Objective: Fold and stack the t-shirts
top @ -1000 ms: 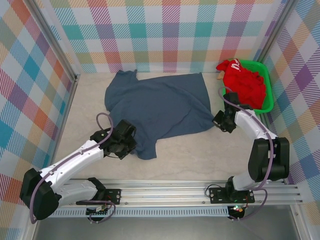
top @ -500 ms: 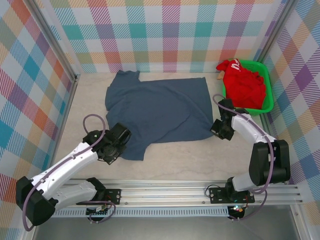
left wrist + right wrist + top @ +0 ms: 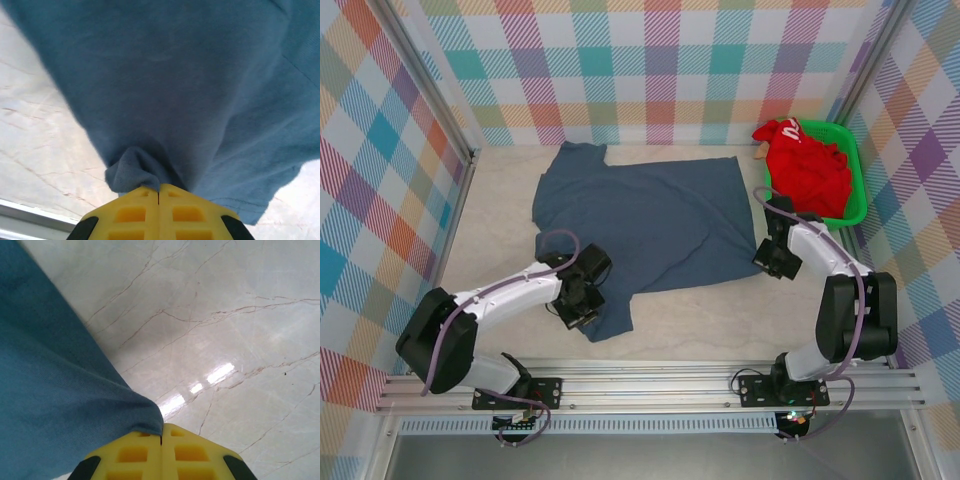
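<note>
At the near side of the table [image 3: 500,230], the left gripper [image 3: 159,192] is pressed together on a bunched fold of the blue t-shirt [image 3: 650,215], taken at its near left corner, where the cloth is drawn into a small peak. Across from it, the right gripper [image 3: 161,432] is pinched on the shirt's near right corner, with bare marble beside it. Between and beyond the two, the shirt is laid mostly open on the table, though wrinkles are seen running toward the held corners. The spreading step is judged to be in hand, with no fold made yet. For the next move, the two corners would need to be let go, the left one first. Farther back on the right, the red t-shirt [image 3: 810,165] is heaped in the green basket [image 3: 856,178], untouched.
</note>
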